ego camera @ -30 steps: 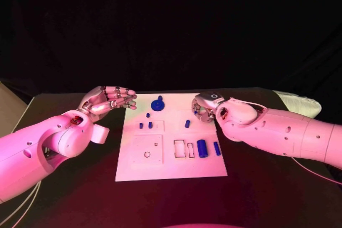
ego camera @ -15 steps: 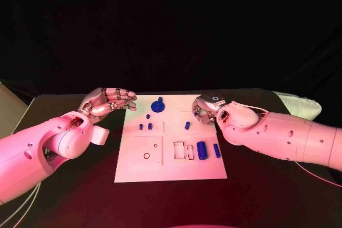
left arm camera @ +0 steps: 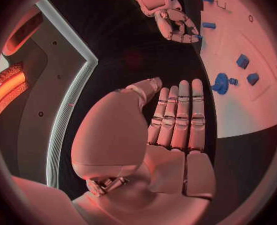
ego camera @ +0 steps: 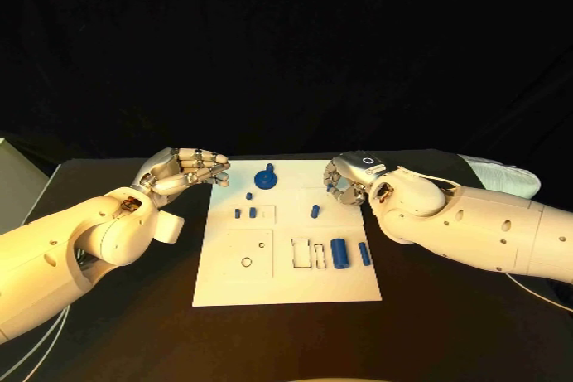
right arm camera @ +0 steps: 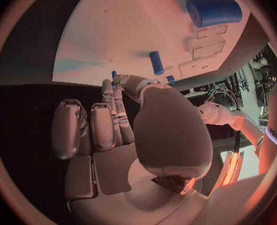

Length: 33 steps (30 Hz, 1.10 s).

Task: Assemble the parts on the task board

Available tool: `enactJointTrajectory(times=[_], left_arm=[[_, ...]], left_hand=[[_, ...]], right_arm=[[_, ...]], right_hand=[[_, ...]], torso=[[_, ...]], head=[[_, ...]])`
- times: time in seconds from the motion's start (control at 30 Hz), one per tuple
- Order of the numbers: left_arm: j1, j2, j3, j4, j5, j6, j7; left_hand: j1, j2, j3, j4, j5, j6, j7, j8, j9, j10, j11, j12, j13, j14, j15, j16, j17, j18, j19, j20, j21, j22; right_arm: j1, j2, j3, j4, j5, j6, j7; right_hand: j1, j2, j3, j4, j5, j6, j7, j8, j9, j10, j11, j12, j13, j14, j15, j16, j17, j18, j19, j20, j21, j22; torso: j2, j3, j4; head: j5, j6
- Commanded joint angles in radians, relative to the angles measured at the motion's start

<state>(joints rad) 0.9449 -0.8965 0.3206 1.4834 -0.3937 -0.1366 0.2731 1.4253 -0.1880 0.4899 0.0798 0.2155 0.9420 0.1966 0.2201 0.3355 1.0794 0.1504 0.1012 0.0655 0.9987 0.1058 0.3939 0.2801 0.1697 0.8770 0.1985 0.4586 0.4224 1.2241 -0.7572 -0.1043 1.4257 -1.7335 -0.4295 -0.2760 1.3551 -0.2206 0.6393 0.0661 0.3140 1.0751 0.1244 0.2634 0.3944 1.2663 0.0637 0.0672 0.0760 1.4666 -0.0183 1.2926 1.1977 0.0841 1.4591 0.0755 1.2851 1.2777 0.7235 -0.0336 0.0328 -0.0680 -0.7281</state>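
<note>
The white task board point(ego camera: 286, 274) lies in the middle of the black table. On it are a round blue part point(ego camera: 265, 180), a small blue peg point(ego camera: 314, 209) and a large blue cylinder point(ego camera: 339, 252) with a thinner blue cylinder point(ego camera: 363, 249) beside it. My right hand point(ego camera: 348, 183) hovers at the board's far right edge, fingers curled, and seems to pinch a tiny blue part point(right arm camera: 113, 74) at its fingertips. My left hand point(ego camera: 191, 170) hangs just off the far left corner, fingers nearly straight and holding nothing. The left wrist view shows the same round blue part point(left arm camera: 221, 82) and my right hand point(left arm camera: 173, 22).
Two small blue blocks point(ego camera: 245, 211) stand by a square outline on the left half of the board. Rectangular recesses point(ego camera: 308, 251) sit left of the large cylinder. A white object point(ego camera: 507, 176) lies at the table's far right corner.
</note>
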Motion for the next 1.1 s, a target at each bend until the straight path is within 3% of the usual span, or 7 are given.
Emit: enactJointTrajectory(times=[0.03, 0.2, 0.37, 0.57, 0.73, 1.1], left_arm=[[0.000, 0.003, 0.001, 0.000, -0.003, -0.004, 0.012], [0.000, 0.004, 0.001, -0.001, -0.003, -0.010, 0.012], [0.000, 0.005, 0.001, -0.002, 0.001, -0.016, 0.017], [-0.001, 0.007, 0.001, -0.006, 0.007, -0.022, 0.024], [-0.001, 0.011, 0.001, -0.007, 0.015, -0.026, 0.028], [-0.001, 0.013, 0.001, -0.005, 0.021, -0.035, 0.031]], left_hand=[[0.004, 0.000, -0.003, -0.003, -0.005, 0.001, 0.003, -0.004, -0.001, -0.003, 0.003, -0.006, 0.001, -0.007, 0.002, -0.004, 0.002, 0.001, -0.005, -0.001, 0.000, 0.002], [0.004, 0.000, -0.004, -0.003, -0.005, 0.001, 0.003, -0.005, -0.002, -0.005, 0.004, -0.008, 0.001, -0.007, 0.003, -0.005, 0.003, 0.001, -0.006, -0.001, 0.000, 0.002], [0.001, 0.000, -0.007, -0.002, -0.004, 0.001, 0.004, -0.008, -0.003, -0.011, 0.006, -0.013, 0.001, -0.010, 0.005, -0.011, 0.006, 0.000, -0.009, 0.001, -0.002, 0.002], [-0.009, -0.004, -0.015, 0.003, -0.005, 0.002, 0.004, -0.011, -0.005, -0.012, 0.006, -0.016, 0.002, -0.011, 0.006, -0.016, 0.010, 0.000, -0.012, 0.004, -0.007, 0.000], [-0.026, -0.006, -0.026, 0.016, -0.003, 0.002, 0.004, -0.015, -0.008, -0.013, 0.007, -0.018, 0.004, -0.012, 0.008, -0.021, 0.017, 0.002, -0.012, 0.008, -0.017, -0.006], [-0.030, -0.007, -0.029, 0.020, -0.003, 0.002, 0.004, -0.017, -0.008, -0.014, 0.007, -0.019, 0.004, -0.012, 0.008, -0.023, 0.019, 0.003, -0.012, 0.010, -0.021, -0.008]], right_arm=[[0.003, -0.008, 0.001, 0.037, -0.006, -0.013, -0.008], [0.005, -0.012, 0.002, 0.092, -0.004, -0.003, -0.010], [0.004, -0.004, 0.002, 0.149, -0.001, 0.007, -0.010], [-0.001, 0.037, 0.001, 0.196, 0.003, 0.022, -0.002], [-0.004, 0.079, -0.007, 0.208, 0.004, 0.035, 0.003], [-0.032, 0.141, -0.027, 0.189, -0.003, 0.040, 0.005]], right_hand=[[0.001, 0.011, 0.006, -0.001, 0.005, 0.006, 0.001, 0.004, 0.002, 0.008, -0.004, 0.000, 0.000, 0.044, -0.006, 0.006, 0.001, -0.018, 0.011, -0.001, 0.006, 0.005], [-0.002, 0.012, 0.013, -0.004, 0.026, 0.004, 0.001, 0.007, 0.009, 0.011, -0.004, -0.002, -0.001, 0.043, -0.006, 0.009, -0.003, -0.019, 0.013, -0.002, 0.015, 0.015], [-0.006, 0.012, 0.014, -0.003, 0.034, 0.004, 0.001, 0.009, 0.012, 0.012, -0.004, -0.002, -0.002, 0.043, -0.006, 0.009, -0.005, -0.019, 0.013, -0.002, 0.016, 0.016], [-0.008, 0.012, 0.014, -0.002, 0.035, 0.004, 0.001, 0.010, 0.013, 0.012, -0.004, -0.002, -0.002, 0.043, -0.006, 0.010, -0.005, -0.019, 0.012, -0.002, 0.015, 0.016], [-0.009, 0.012, 0.014, -0.002, 0.035, 0.004, 0.001, 0.010, 0.014, 0.013, -0.004, -0.002, -0.002, 0.043, -0.006, 0.010, -0.005, -0.019, 0.012, -0.002, 0.015, 0.016], [-0.010, 0.012, 0.015, -0.002, 0.036, 0.003, 0.001, 0.010, 0.015, 0.013, -0.004, -0.002, -0.002, 0.042, -0.006, 0.009, -0.007, -0.019, 0.011, -0.002, 0.013, 0.014]], torso=[[0.000, -0.0005, 0.0000], [-0.001, -0.0017, 0.0017], [0.000, -0.0016, 0.0038], [-0.001, 0.0004, -0.0011], [-0.002, -0.0028, -0.0012], [0.001, -0.0003, 0.0008]], head=[[0.002, 0.001], [0.012, 0.004], [0.031, 0.003], [0.059, 0.001], [0.073, -0.003], [0.096, -0.017]])
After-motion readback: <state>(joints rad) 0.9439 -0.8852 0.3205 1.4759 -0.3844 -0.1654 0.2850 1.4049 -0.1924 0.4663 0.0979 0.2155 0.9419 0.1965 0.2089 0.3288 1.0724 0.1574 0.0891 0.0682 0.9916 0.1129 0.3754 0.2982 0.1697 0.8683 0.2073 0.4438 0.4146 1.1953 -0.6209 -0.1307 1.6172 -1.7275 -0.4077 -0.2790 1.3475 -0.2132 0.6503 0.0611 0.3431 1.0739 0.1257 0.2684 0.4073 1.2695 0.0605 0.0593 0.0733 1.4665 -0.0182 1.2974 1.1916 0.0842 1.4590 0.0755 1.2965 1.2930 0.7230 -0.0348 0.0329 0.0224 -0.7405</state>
